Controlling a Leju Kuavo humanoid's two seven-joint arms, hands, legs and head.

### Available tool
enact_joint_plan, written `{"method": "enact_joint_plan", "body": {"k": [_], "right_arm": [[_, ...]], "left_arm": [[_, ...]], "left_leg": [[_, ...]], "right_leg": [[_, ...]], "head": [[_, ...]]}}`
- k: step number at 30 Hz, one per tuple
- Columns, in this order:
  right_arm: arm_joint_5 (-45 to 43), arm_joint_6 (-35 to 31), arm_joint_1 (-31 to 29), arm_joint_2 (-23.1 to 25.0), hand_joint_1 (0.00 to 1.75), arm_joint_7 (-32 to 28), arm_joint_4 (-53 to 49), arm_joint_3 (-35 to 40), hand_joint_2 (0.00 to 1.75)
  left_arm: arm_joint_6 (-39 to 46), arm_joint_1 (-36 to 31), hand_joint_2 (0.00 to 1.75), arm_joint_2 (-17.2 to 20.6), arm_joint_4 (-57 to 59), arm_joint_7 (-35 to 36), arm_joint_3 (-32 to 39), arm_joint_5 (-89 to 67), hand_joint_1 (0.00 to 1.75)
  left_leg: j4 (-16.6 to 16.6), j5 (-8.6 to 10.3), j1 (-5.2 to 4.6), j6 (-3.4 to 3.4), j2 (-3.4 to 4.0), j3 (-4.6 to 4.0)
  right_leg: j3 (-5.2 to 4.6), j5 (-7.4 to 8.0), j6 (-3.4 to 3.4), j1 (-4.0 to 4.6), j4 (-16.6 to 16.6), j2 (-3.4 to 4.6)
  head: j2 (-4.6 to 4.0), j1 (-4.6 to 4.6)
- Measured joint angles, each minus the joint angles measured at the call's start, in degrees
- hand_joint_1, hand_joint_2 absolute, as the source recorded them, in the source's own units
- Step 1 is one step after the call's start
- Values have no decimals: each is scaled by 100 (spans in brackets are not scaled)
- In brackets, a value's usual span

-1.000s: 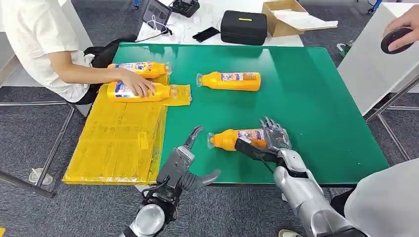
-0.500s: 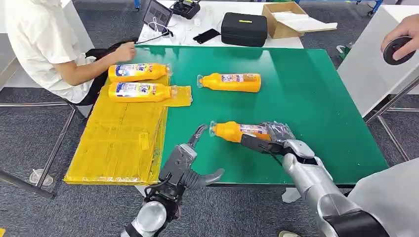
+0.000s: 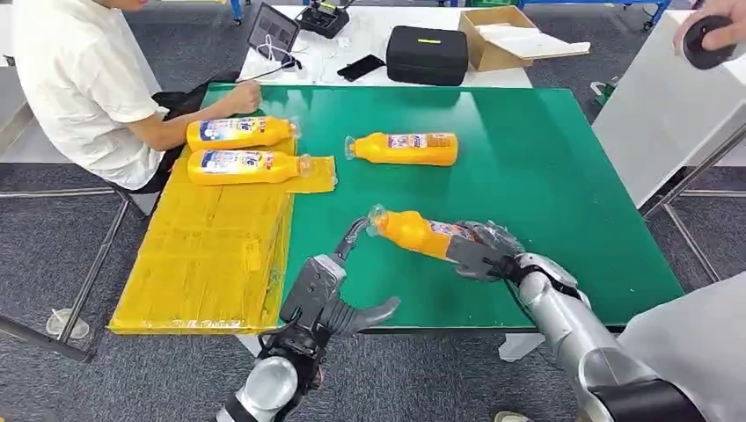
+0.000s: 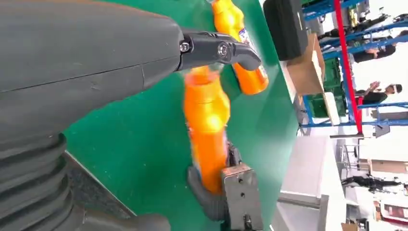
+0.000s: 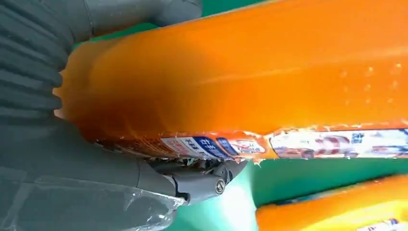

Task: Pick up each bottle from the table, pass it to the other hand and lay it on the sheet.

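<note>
Bottle [image 3: 420, 234] in my right hand [image 3: 486, 251] is gripped round its base end, lifted off the green table [image 3: 563, 176] and tilted, cap end pointing up toward my left hand [image 3: 339, 286]. I see that left hand with fingers spread and nothing in it, one fingertip just beside the bottle's cap. Left of it, the yellow sheet [image 3: 211, 255] hangs over the table's near-left edge. Farther back, a second bottle [image 3: 403, 148] lies on its side on the bare table. Two more bottles [image 3: 242, 149] lie side by side on the sheet's far end. A seated person [image 3: 79, 79] rests a hand on the table's far-left corner.
</note>
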Motion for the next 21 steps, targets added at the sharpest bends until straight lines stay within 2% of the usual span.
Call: {"method": "enact_joint_plan", "body": {"k": [6,13,21], "right_arm": [[-437,-122,259,-9,175,-216,-222,-103,175],[-1257,-1330,1119,184,175,-372,-1351,-461,175],[-1654,-2034,1781,535,175,-712,-2325,-804,175]], "left_arm": [[35,70,175,0,-63,-68,-39,166,0],[-134,424,175,120,-293,-337,-50,588,0],[-511,623,175,312,-472,-518,-94,839,0]], "left_leg": [[0,-9,6,5,-3,4],[-1,-6,7,3,-15,-42],[0,8,6,7,-24,-124]], "right_leg": [[13,-9,-4,7,0,-1],[-20,-10,-3,6,4,-7],[-93,-10,-3,4,8,-25]], "head": [[0,4],[0,2],[0,2]]}}
